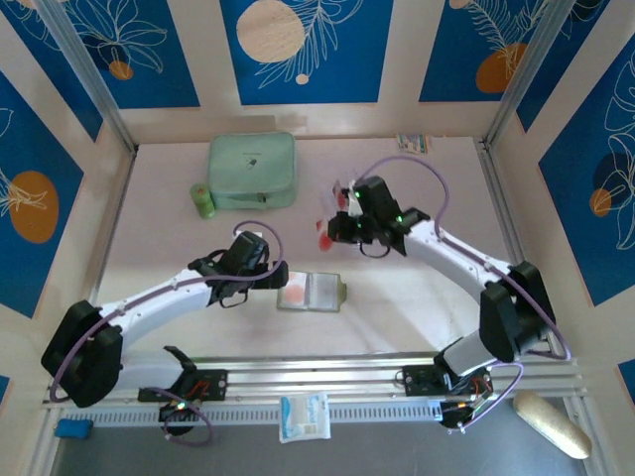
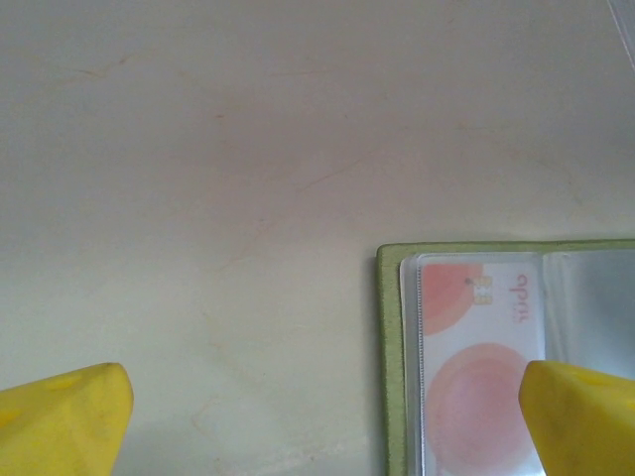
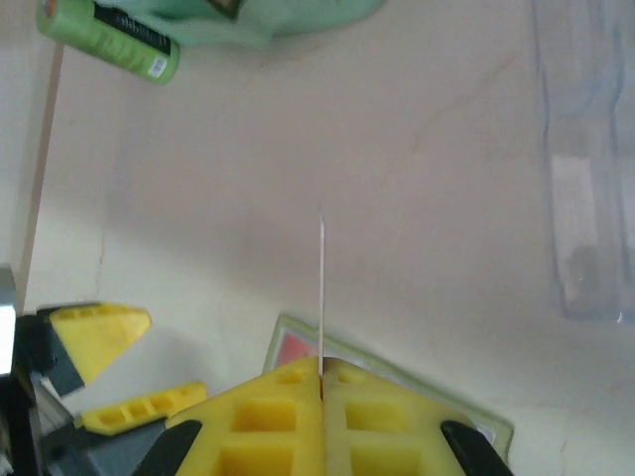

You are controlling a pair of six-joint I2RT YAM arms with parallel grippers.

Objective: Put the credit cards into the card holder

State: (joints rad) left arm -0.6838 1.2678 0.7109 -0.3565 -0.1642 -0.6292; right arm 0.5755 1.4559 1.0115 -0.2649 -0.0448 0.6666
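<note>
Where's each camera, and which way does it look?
Top external: above and behind, facing down at the table; left arm and right arm show.
Left wrist: on the left arm, facing down at the card holder corner; open left end effector shows.
Right wrist: on the right arm, facing down past the shut right end effector pinching a credit card.
Shared: card holder, both wrist views.

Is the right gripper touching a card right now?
Touching. The right wrist view shows the right gripper shut on the card, which appears edge-on as a thin line pinched between the yellow fingers.
</note>
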